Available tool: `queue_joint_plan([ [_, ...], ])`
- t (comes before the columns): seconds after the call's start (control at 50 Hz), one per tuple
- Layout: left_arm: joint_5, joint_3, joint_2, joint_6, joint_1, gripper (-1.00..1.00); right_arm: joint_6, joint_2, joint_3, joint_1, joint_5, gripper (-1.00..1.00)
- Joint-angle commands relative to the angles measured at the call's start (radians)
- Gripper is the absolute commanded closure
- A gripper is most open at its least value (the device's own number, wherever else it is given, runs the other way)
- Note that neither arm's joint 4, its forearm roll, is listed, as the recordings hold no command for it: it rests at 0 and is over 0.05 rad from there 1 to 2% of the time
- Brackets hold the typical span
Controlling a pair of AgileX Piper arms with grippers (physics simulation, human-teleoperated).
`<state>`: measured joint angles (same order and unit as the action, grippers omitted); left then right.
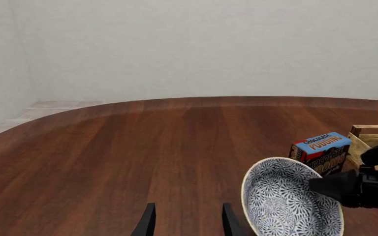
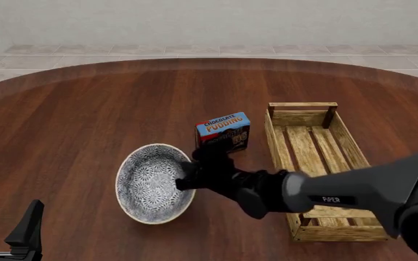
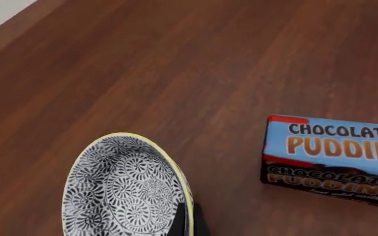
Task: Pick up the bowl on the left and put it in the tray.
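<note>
The right gripper is pinched on the right rim of the bowl, one finger inside and one outside, at centre-left of the front view. The bowl tilts, its blue-and-white inside facing up. Just above it stands the chocolate pudding box. The wooden tray lies to the right. The left gripper, jaws parted and empty, sits at the lower left corner.
</note>
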<state>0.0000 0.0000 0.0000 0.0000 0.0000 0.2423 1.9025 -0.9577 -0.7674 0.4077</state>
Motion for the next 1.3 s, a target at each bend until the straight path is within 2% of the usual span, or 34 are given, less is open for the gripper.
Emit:
queue_joint_plan([
  [0.02,0.0,0.0,0.0,0.0,0.0,-1.0,-0.026,-0.058,0.04,0.001,0.009,1.0],
  [1.3,0.0,0.0,0.0,0.0,0.0,-1.0,-0.046,-0.29,0.159,0.017,-0.004,1.0],
])
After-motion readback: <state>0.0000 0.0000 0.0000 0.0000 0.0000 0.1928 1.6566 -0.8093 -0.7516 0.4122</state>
